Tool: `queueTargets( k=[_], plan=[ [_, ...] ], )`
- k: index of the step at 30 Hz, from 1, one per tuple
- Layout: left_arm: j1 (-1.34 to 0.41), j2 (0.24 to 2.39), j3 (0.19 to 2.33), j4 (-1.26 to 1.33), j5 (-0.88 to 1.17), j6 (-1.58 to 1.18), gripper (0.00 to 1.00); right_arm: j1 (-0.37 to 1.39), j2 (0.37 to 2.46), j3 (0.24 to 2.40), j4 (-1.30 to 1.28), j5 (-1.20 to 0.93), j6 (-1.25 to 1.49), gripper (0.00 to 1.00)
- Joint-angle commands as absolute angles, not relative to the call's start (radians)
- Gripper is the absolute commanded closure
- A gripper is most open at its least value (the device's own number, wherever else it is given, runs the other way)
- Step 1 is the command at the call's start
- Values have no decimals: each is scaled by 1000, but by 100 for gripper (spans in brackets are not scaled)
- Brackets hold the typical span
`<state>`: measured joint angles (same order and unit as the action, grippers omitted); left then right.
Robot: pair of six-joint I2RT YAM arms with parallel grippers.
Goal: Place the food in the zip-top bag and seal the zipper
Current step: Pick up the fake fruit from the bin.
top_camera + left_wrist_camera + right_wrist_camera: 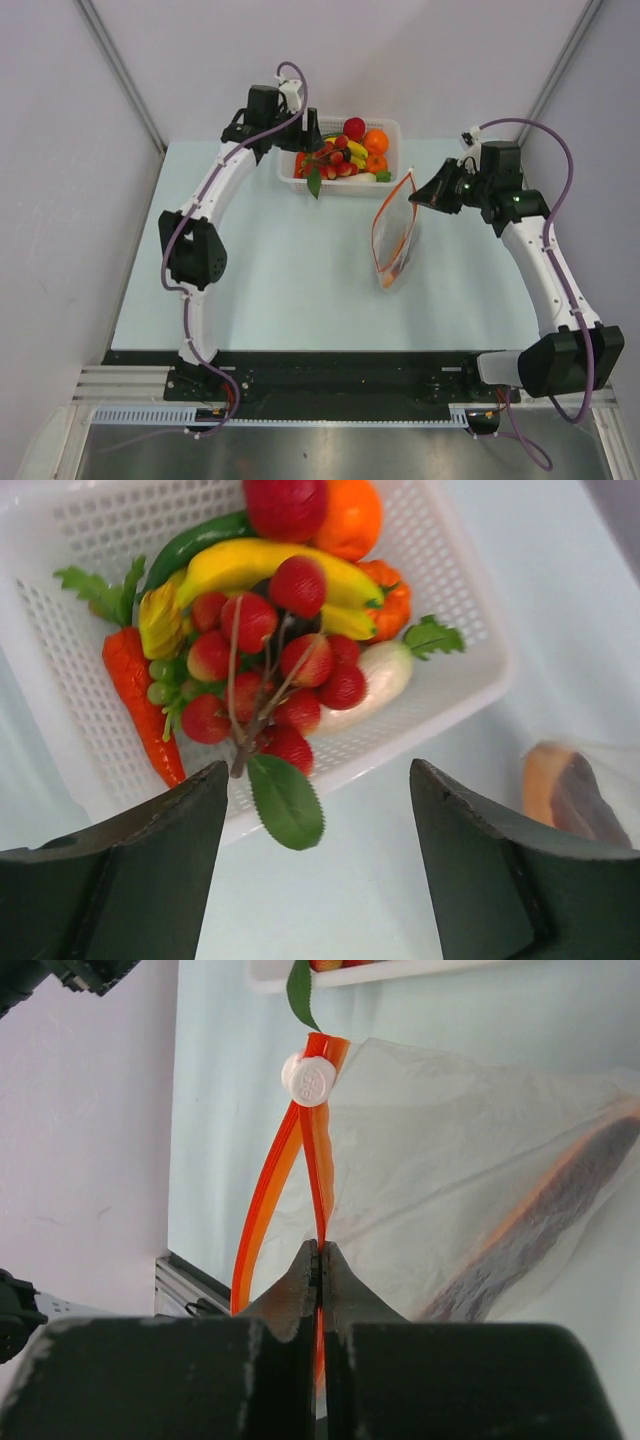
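The food lies heaped in a white mesh basket (470,695): a bunch of red berries (275,670) on a brown stem, a carrot (140,695), a banana (270,565) and other fruits. The berries' green leaf (287,802) hangs over the near rim. My left gripper (318,765) hovers open just in front of that rim, holding nothing. My right gripper (320,1245) is shut on one orange-red zipper (312,1175) strip of the zip-top bag (395,235), holding its mouth apart. A white slider (309,1080) sits at the strip's far end. A red-brown meat slab (545,1215) lies inside the bag.
The basket (290,180) stands at the back of the pale table, the bag just right of it and nearer. Grey walls close in on both sides. A black rail (330,385) with the arm bases runs along the near edge.
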<state>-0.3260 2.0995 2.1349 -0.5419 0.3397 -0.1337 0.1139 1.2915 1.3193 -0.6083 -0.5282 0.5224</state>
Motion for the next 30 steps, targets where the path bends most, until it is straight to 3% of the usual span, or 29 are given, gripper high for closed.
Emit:
queueTargets(
  k=[1, 9, 16, 18, 21, 22, 26, 30],
  plan=[
    [-308, 2147, 2137, -485, 308, -176, 21, 106, 1350, 1359, -574, -545, 540, 100],
    [-284, 2201, 1997, -252, 360, -268, 20, 101, 1416, 1367, -548, -554, 535, 100],
    [-285, 2286, 2026, -171, 387, -324, 29, 103, 1453, 1385, -548, -552, 535, 100],
    [-285, 2299, 2029, -152, 391, -336, 37, 104, 1462, 1391, -551, -551, 535, 100],
    [-285, 2329, 2052, -144, 399, -360, 57, 107, 1471, 1404, -551, -545, 529, 100],
    [-285, 2330, 2054, -140, 399, -362, 68, 107, 1473, 1408, -555, -542, 526, 100],
    [-282, 2303, 2043, -126, 408, -368, 98, 107, 1477, 1417, -558, -535, 514, 100],
    [-282, 2176, 1990, -121, 403, -335, 100, 106, 1465, 1407, -563, -534, 497, 100]
  ],
)
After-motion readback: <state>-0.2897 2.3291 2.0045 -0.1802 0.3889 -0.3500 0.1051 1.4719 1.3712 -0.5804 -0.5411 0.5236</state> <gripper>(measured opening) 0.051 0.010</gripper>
